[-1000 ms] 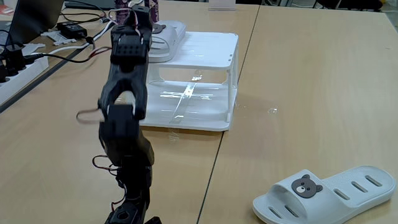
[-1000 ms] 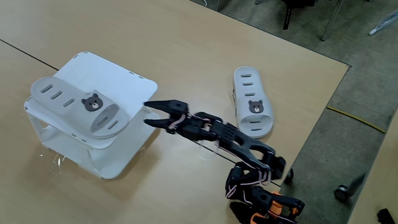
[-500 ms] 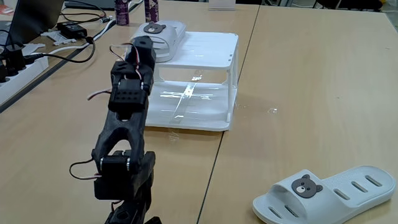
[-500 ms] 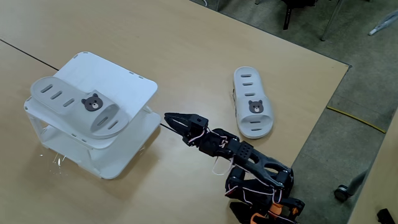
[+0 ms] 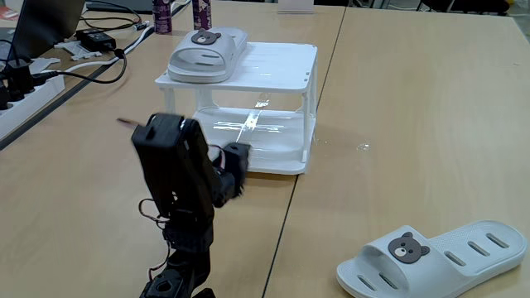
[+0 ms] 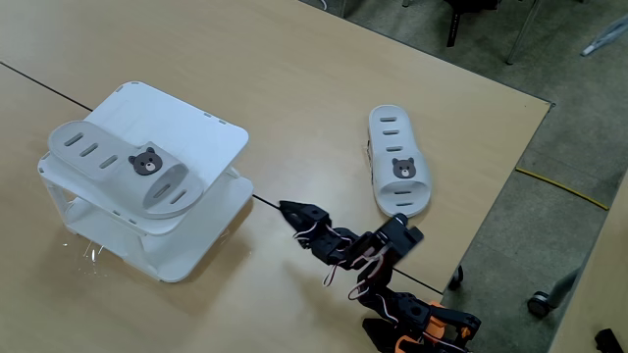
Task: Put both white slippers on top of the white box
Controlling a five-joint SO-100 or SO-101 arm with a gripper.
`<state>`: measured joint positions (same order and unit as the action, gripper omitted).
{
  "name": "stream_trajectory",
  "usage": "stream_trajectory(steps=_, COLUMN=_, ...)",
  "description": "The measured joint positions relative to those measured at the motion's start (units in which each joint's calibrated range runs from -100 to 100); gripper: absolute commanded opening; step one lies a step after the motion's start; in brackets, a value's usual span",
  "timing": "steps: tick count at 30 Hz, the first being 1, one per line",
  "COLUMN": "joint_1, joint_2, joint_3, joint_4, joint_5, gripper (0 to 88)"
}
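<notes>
One white slipper [image 5: 204,50] [image 6: 123,165] lies flat on the white box [image 5: 277,64] [image 6: 201,132], along the top's left side in the low fixed view. The other white slipper [image 5: 439,255] [image 6: 397,172] lies on the bare table, well away from the box, with its bear badge up. My gripper [image 5: 238,161] [image 6: 288,209] hovers low over the table just off the box's near corner. Its fingers look shut and hold nothing. The arm is folded back over its base.
Cables, a power strip [image 5: 21,98] and a laptop [image 5: 45,21] crowd the table's back left in the low fixed view, with two bottles [image 5: 163,15] behind the box. In the high fixed view the table edge [image 6: 500,211] runs just right of the loose slipper.
The arm has drawn back from the box and folded down toward its base, so the gripper now sits lower and farther from the box. Neither slipper has moved.
</notes>
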<state>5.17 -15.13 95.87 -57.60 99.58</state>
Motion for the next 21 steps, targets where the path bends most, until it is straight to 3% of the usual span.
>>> stream_trajectory(steps=10, joint_1=27.79, joint_2=24.0, joint_3=0.09, joint_4=-21.8, joint_5=0.0, gripper=0.8)
stream_trajectory(steps=15, joint_1=40.45, joint_2=28.21, joint_3=0.72, joint_4=-23.78, joint_5=0.0, gripper=0.8)
stream_trajectory(steps=21, joint_1=46.74, joint_2=30.02, joint_3=0.36, joint_4=-23.78, joint_5=0.0, gripper=0.8)
